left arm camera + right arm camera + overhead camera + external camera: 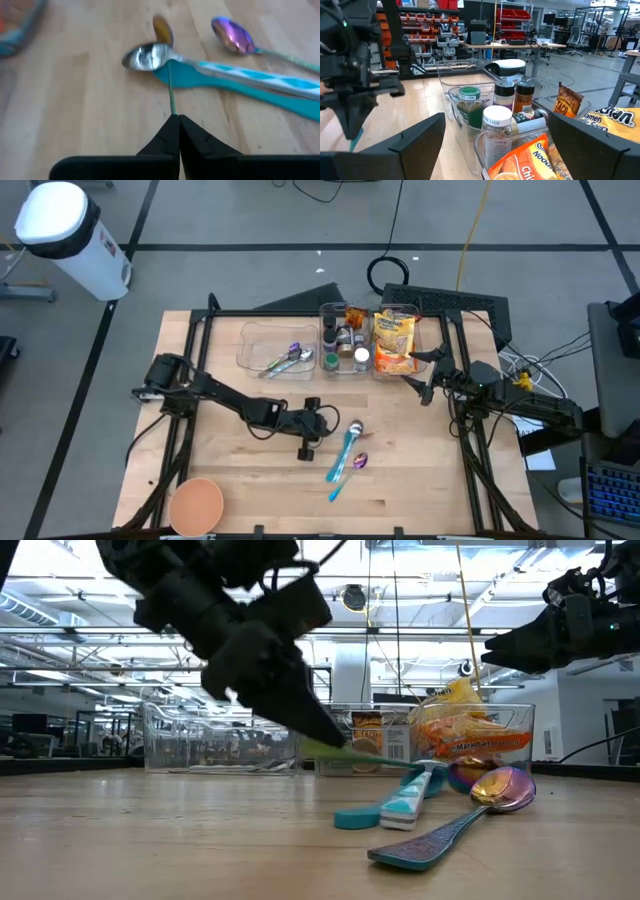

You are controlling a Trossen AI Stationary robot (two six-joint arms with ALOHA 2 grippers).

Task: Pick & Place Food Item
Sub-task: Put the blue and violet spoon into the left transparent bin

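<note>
A wooden table (pixel 250 480) carries three clear bins along its far edge: a wide bin (pixel 262 340) holding several spoons, a middle bin (pixel 343 340) of spice jars (pixel 496 125), and a third with a yellow noodle packet (pixel 394 342), the food item here, lying in that bin under the right arm. The left arm reaches to mid-table, where the left gripper (pixel 176 120) is pinched tight on a thin green stem (pixel 171 95), the handle end of a utensil whose far end meets the silver spoon (pixel 146 56) and teal handle (pixel 240 82). An iridescent spoon (pixel 500 788) lies just beside them. The right gripper (pixel 425 378) hovers at the noodle bin's near edge, fingers spread wide and holding nothing. An orange bowl (pixel 195 505) sits at the table's near left corner.
</note>
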